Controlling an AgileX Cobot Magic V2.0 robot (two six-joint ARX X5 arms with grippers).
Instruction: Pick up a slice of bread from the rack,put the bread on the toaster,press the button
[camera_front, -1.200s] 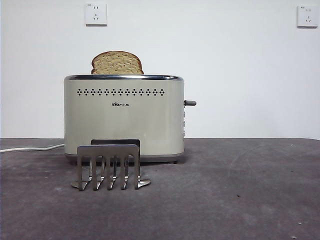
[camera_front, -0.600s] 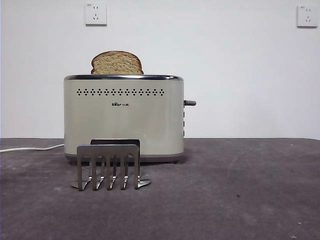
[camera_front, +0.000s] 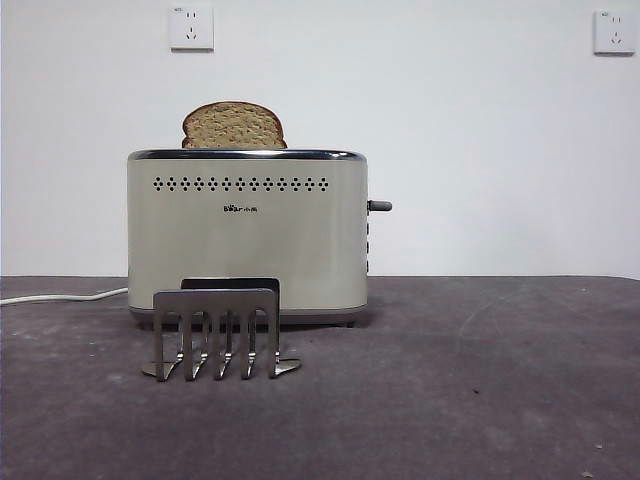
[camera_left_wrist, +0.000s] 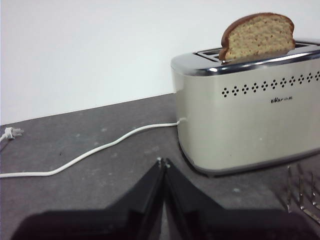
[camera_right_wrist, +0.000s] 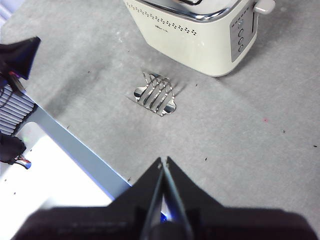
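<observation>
The slice of bread stands upright in a slot of the cream toaster, its rounded top above the chrome rim. The toaster's grey side lever sticks out high on its right end. In front of the toaster stands the metal rack with nothing in it. My left gripper is shut and holds nothing, low over the table off the toaster's cord side. My right gripper is shut too, high above the table, well back from the rack. Neither arm shows in the front view.
A white power cord runs from the toaster across the dark table, ending in a plug. Two wall sockets hang on the white wall behind. The table's near edge and the other arm's dark parts show in the right wrist view.
</observation>
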